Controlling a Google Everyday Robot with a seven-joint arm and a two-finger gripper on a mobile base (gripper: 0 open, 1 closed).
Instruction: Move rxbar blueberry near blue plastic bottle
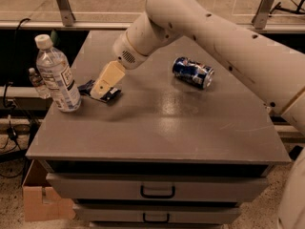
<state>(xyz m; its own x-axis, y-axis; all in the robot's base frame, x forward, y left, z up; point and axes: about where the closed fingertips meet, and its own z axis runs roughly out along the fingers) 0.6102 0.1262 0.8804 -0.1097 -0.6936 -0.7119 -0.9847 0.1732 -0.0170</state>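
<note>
The rxbar blueberry (86, 87), a small flat dark navy wrapper, lies on the grey table top just right of the blue plastic bottle (58, 75). The bottle is tall and clear with a white cap and a white-and-blue label, and stands upright near the table's left edge. My gripper (101, 90) is at the end of the white arm, directly over the middle of the bar, and covers part of it. The bar's two ends show on either side of the gripper.
A blue soda can (193, 72) lies on its side at the right middle of the table (157, 128). A tiny clear bottle (35, 82) stands behind the big one, off the left edge. Drawers are below the front edge, and a cardboard box (40, 199) is on the floor at left.
</note>
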